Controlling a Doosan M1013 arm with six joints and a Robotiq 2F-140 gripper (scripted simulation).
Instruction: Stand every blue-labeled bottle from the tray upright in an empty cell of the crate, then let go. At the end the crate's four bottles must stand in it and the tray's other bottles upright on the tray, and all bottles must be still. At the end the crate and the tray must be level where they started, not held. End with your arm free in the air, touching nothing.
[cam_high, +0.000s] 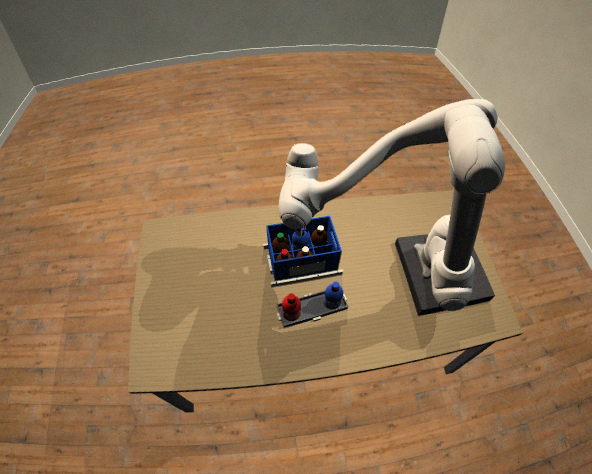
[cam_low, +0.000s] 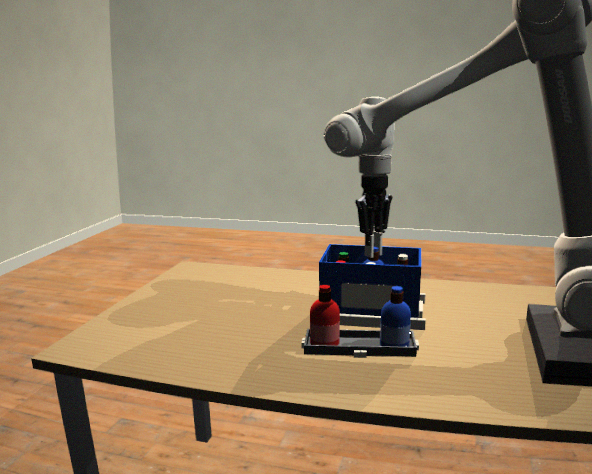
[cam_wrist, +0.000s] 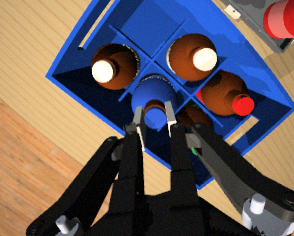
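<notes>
Gripper: clamped on neck of crated blue bottle
Crate: four brown bottles besides
Tray: red bottle, other blue bottle, both upright

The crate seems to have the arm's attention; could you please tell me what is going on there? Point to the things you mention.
The gripper (cam_low: 373, 247) (cam_wrist: 155, 113) is shut on a blue bottle (cam_high: 301, 239) (cam_wrist: 154, 92) in a middle cell of the crate (cam_high: 330, 265) (cam_low: 330, 280) (cam_wrist: 150, 15). Another blue bottle (cam_high: 334, 295) (cam_low: 396, 320) and a red one (cam_high: 291, 307) (cam_low: 325, 317) stand on the tray (cam_high: 313, 305) (cam_low: 360, 343).
</notes>
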